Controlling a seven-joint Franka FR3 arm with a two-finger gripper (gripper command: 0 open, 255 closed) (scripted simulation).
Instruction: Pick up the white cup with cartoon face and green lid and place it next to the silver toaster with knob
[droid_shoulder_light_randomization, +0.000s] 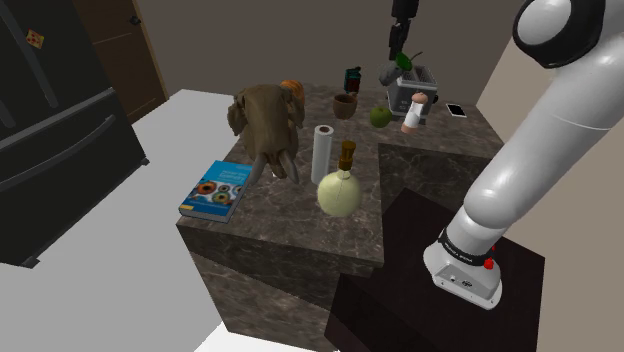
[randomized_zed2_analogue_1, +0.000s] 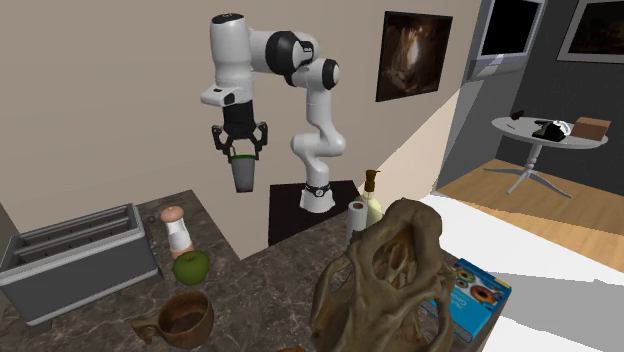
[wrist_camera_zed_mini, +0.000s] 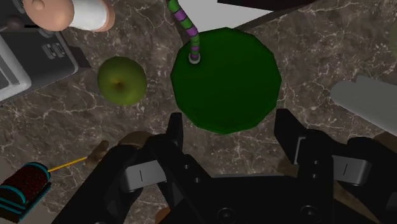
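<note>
Clearly airborne, the grey cup is just below the gripper's open fingers. From the wrist, its green lid hides the body. The toaster is cut off at the second exterior view's left edge.

A round green apple lies on the dark marbled stone counter, just beside an upright white-and-pink grinder; a brown wooden mug stands near; a big brown skull sculpture rises mid-counter; a white paper roll and a round yellowish bottle stand close together; a blue book lies flat at the corner.
</note>
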